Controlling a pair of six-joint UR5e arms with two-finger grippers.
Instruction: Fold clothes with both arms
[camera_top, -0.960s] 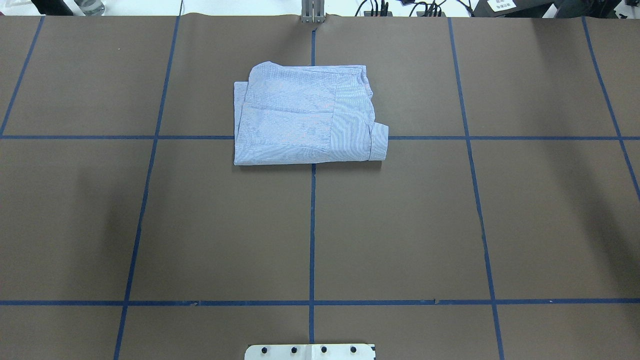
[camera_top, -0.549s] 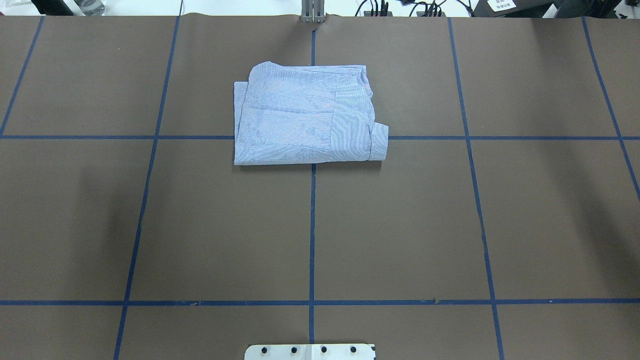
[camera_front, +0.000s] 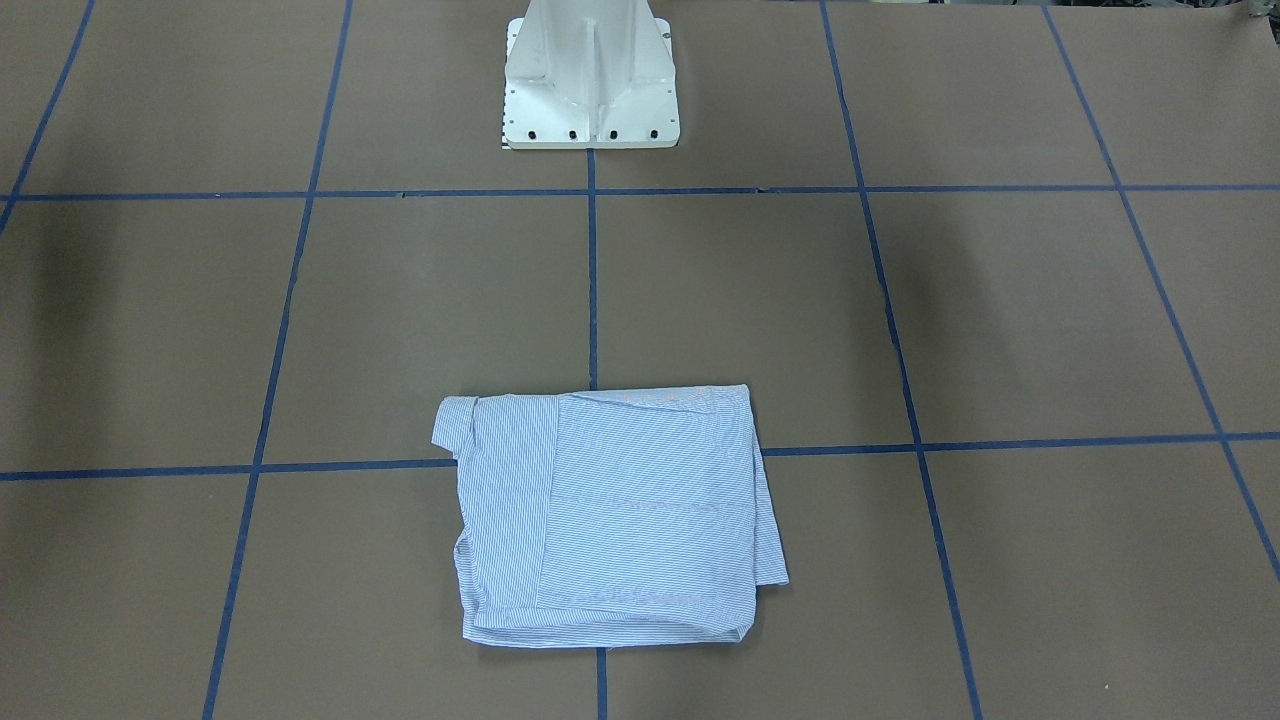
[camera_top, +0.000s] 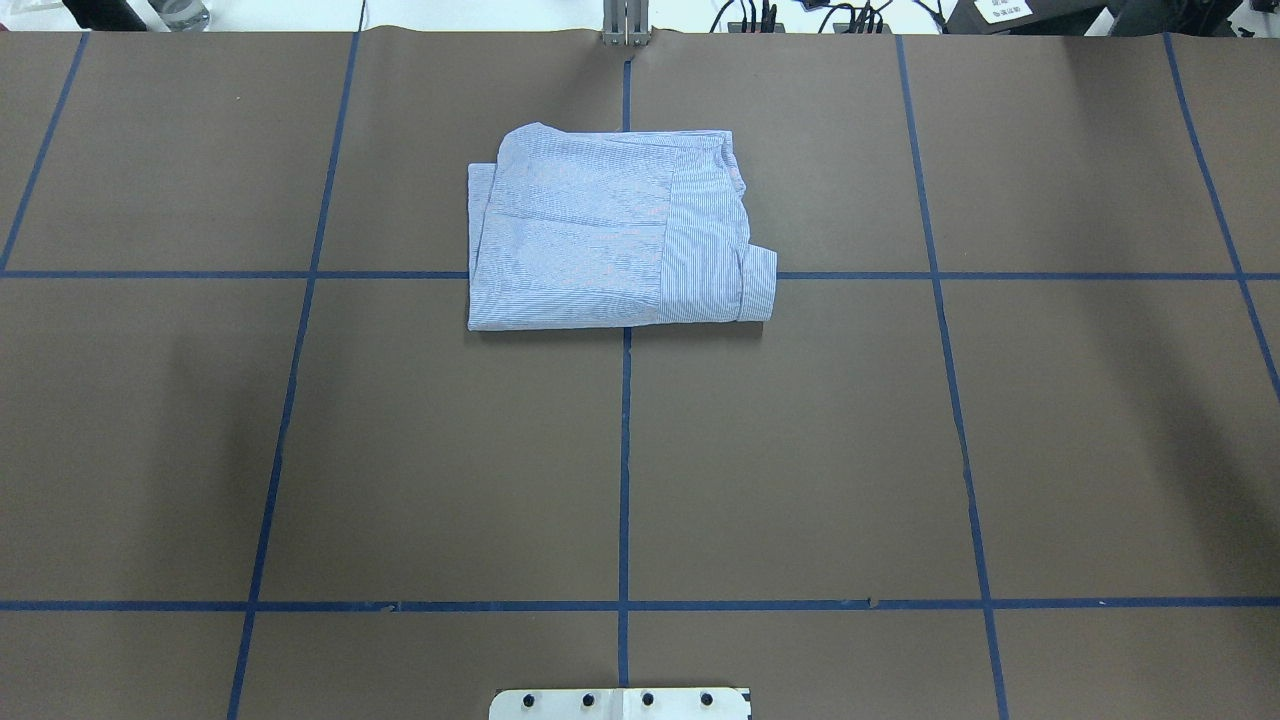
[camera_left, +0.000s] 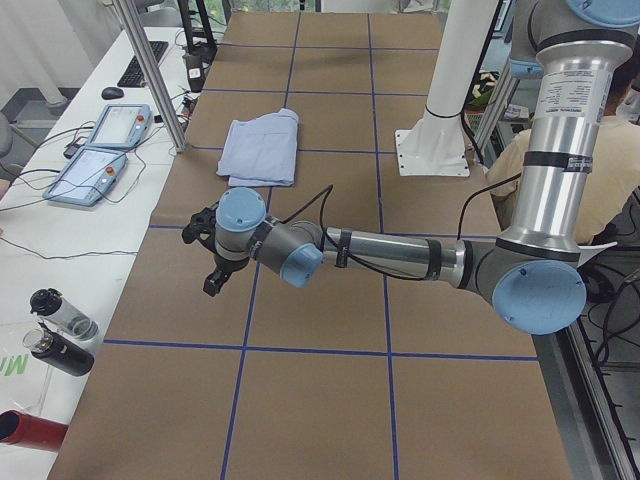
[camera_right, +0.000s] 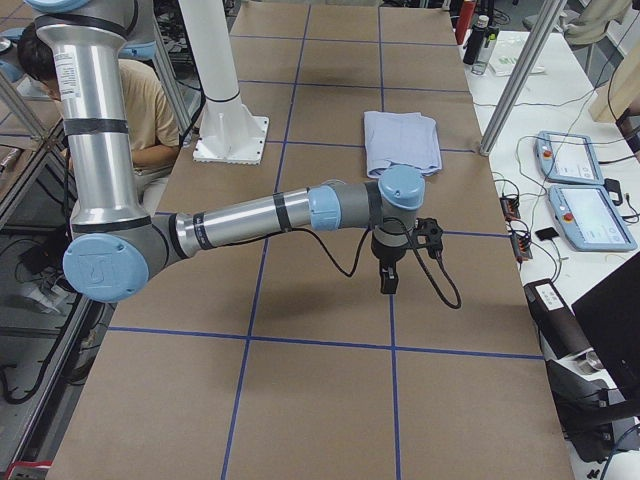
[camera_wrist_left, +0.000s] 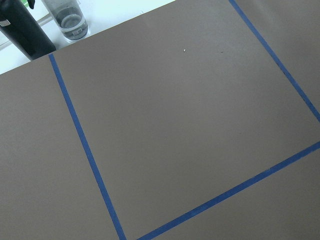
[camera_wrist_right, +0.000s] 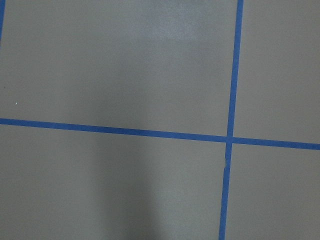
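The blue-and-white pinstriped shirt (camera_top: 610, 230) lies folded into a compact rectangle on the brown table, on the far centre line; it also shows in the front view (camera_front: 610, 520) and both side views (camera_left: 262, 148) (camera_right: 402, 142). Both arms are stretched well above the table ends, far from the shirt. The left gripper (camera_left: 212, 283) points down over the table's left end. The right gripper (camera_right: 387, 281) points down over the right end. They show only in the side views, and both are open. The wrist views show bare table, with bottles beyond its edge in the left one.
The white pedestal base (camera_front: 590, 70) stands at the robot's edge. Blue tape lines (camera_top: 624, 450) grid the table. Teach pendants (camera_left: 100, 145) (camera_right: 580, 190) and bottles (camera_left: 60, 330) (camera_wrist_left: 70, 20) lie beyond the far edge. A person (camera_right: 150, 110) sits behind the robot.
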